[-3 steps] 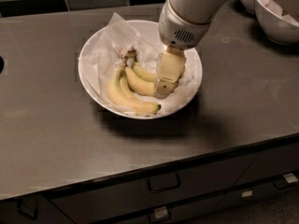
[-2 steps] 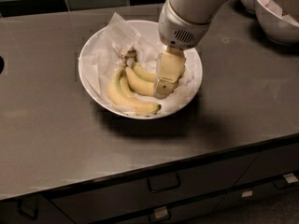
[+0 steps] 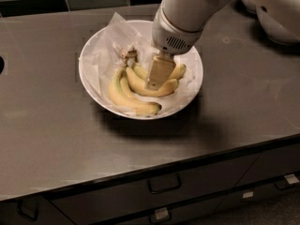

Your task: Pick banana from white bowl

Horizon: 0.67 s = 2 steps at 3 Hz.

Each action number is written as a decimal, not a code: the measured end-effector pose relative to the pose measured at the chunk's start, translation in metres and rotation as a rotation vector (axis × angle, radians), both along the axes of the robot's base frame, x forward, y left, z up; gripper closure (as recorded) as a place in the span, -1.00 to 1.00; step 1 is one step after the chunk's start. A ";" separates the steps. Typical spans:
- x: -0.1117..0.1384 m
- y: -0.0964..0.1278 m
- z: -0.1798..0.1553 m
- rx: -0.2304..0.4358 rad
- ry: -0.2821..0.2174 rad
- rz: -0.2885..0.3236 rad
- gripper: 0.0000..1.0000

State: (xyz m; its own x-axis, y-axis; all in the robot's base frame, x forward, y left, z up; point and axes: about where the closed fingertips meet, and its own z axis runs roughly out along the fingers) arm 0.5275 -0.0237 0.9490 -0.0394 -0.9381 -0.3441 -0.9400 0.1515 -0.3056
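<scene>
The white bowl (image 3: 89,74) sits on the dark counter, lined with crumpled white paper. Four bananas lie in it, joined at a brownish stem end near the bowl's middle. The banana (image 3: 123,97), the longest, curves along the front left, with its dark tip toward the bowl's front rim. My gripper (image 3: 158,75) reaches down from the upper right into the bowl. It is over two of the shorter bananas (image 3: 140,84), to the right of the long one, and hides part of them.
Another white bowl (image 3: 276,25) stands at the back right, partly behind my arm. A tiled wall runs along the back. The counter's front edge has drawers with handles (image 3: 164,184) below it. A dark round shape (image 3: 1,64) is at the left edge.
My gripper has shifted slightly left inside the bowl, further over the shorter bananas. The bananas and the bowl have not moved.
</scene>
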 end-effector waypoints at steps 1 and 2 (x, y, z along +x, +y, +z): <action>-0.004 0.014 -0.006 0.013 0.020 0.019 -0.24; -0.021 0.028 -0.016 0.015 0.068 0.038 -0.34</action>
State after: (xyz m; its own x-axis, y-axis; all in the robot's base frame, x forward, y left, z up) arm 0.5067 0.0042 0.9333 -0.0273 -0.9340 -0.3562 -0.9639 0.1191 -0.2383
